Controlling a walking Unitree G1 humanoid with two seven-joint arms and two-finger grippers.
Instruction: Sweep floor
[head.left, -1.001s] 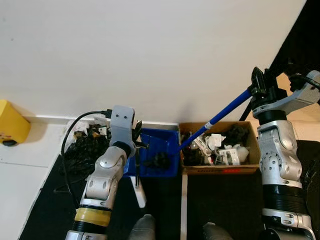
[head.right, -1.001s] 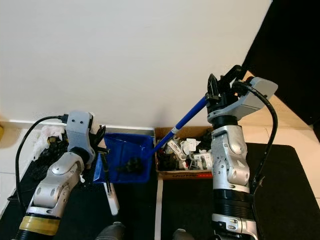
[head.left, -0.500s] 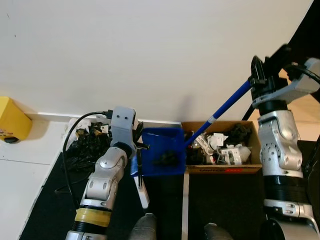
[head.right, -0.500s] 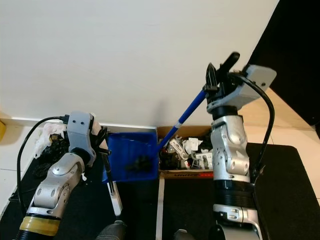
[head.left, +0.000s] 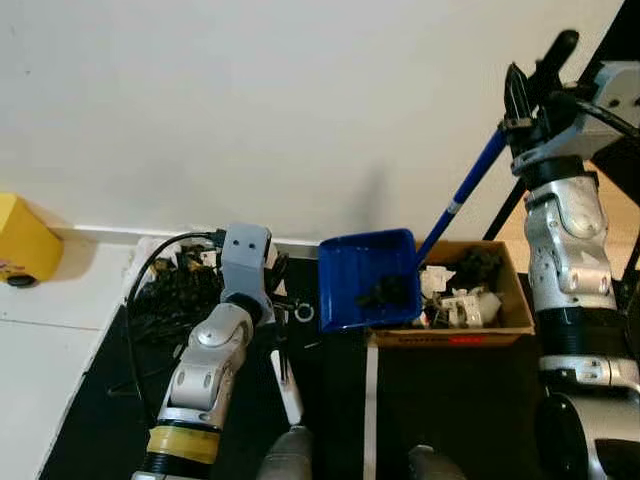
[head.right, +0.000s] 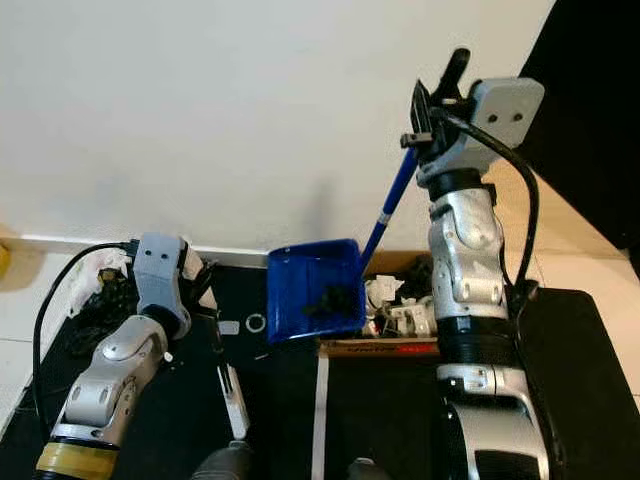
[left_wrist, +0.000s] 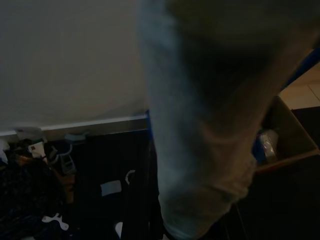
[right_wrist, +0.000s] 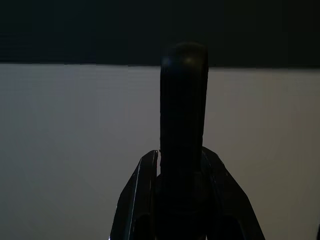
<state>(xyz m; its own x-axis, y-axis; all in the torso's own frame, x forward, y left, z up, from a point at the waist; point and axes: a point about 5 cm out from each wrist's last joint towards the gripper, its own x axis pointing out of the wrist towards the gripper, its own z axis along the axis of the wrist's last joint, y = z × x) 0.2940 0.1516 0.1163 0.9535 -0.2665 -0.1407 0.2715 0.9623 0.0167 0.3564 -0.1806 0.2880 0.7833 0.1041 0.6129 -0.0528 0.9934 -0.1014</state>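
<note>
Holding the blue dustpan (head.left: 365, 280) by its long handle (head.left: 468, 193), the right claw (head.left: 530, 95) is raised high near the wall in the left eye view, which tips the pan so that its mouth faces left, away from the cardboard box (head.left: 505, 320); the dark clump of debris (head.left: 382, 293) is still in the pan, next to the box, already stuffed with white and black scraps. Low on the other side, the left claw (head.left: 278, 275) sits over the black floor mat (head.left: 110, 420), at a broom with a white head and a black stick; whether its fingers are apart or together I cannot tell. A tangle of black cables (head.left: 170, 295) and a yellow object (head.left: 22, 245) lie further to the left, clear of the pan. Seen from the right eye, a small ring (head.right: 256, 323) and a paper scrap (head.right: 227, 326) rest on the mat just left of the pan and are left to be swept. From the left wrist, a blurred pale shape hides much, though the ring (left_wrist: 130, 175) and the box corner (left_wrist: 287, 145) can be made out. From the right wrist, both fingers (right_wrist: 137, 200) are clamped on the handle's black end (right_wrist: 183, 115).
</note>
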